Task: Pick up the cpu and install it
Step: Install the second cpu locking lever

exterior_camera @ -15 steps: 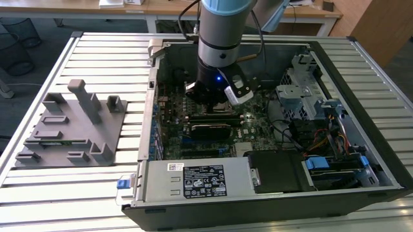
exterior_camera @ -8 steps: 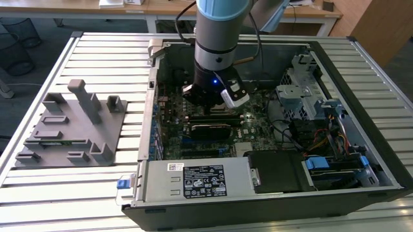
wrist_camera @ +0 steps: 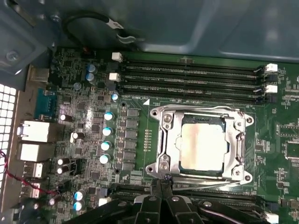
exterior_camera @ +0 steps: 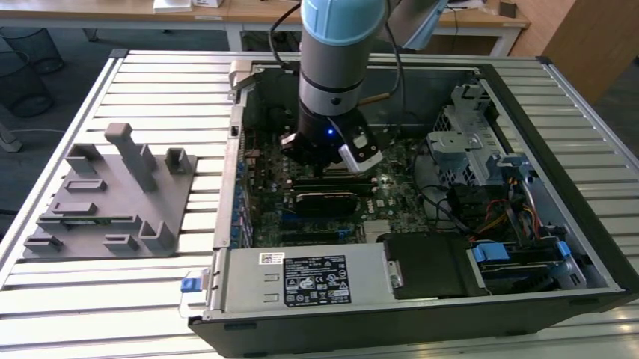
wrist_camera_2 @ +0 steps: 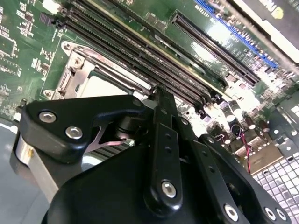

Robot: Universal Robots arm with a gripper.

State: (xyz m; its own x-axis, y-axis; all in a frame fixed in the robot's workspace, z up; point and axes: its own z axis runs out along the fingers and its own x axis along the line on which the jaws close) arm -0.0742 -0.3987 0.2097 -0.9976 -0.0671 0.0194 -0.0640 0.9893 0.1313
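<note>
The cpu [wrist_camera: 203,147] is a pale silvery square lying flat inside the metal frame of the motherboard socket [wrist_camera: 163,140]; in the second wrist view the cpu [wrist_camera_2: 105,86] shows just beyond the fingers. My gripper [wrist_camera: 161,181] hovers over the socket frame's edge beside the memory slots, its fingers pressed together with nothing between them. In the exterior view the gripper [exterior_camera: 330,161] hangs inside the open computer case [exterior_camera: 559,247], just above the motherboard.
Long black memory slots [wrist_camera: 191,77] run along both sides of the socket. Capacitors [wrist_camera: 107,133] and rear ports [wrist_camera: 32,140] lie beyond it. A grey holder block [exterior_camera: 110,194] with upright posts stands on the slatted table at the exterior view's left. Drive cage and cables [exterior_camera: 479,164] fill the case's right.
</note>
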